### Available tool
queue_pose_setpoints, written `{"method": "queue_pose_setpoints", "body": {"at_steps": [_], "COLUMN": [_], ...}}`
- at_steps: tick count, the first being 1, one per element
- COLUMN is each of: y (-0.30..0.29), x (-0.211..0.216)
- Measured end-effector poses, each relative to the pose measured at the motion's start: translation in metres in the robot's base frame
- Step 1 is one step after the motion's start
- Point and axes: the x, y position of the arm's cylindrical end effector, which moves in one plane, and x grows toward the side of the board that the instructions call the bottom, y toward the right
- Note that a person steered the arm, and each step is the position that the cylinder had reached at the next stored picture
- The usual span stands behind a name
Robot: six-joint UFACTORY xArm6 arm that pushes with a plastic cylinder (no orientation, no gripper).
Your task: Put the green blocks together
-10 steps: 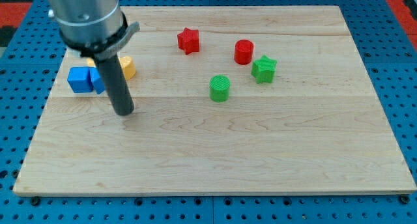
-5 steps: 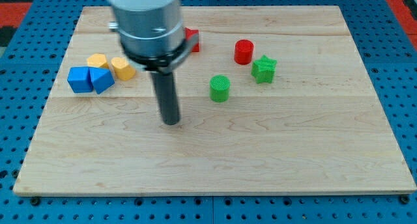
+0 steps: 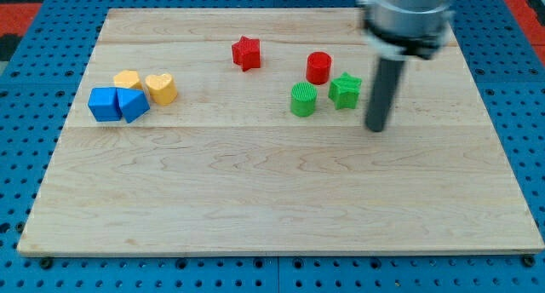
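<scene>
My tip (image 3: 375, 127) carries no claw and holds nothing; it sits right of and just below the green star (image 3: 345, 90). Green cylinder (image 3: 303, 99) lies near the star's left, a gap between. Risk: a leftward push on the star could skew it up into the red cylinder (image 3: 318, 67) just above-left.

Two green blocks: a cylinder (image 3: 303, 100) and a star (image 3: 345, 90). Two red blocks: a star (image 3: 246, 53) and a cylinder (image 3: 318, 67). Two blue blocks (image 3: 104, 104) (image 3: 133, 104) and two yellow blocks (image 3: 128, 79) (image 3: 160, 89).
</scene>
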Motion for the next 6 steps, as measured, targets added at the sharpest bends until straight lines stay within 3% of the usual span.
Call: {"method": "queue_pose_setpoints", "body": {"at_steps": [2, 6], "y": [0.01, -0.104], "x": [-0.039, -0.05]}}
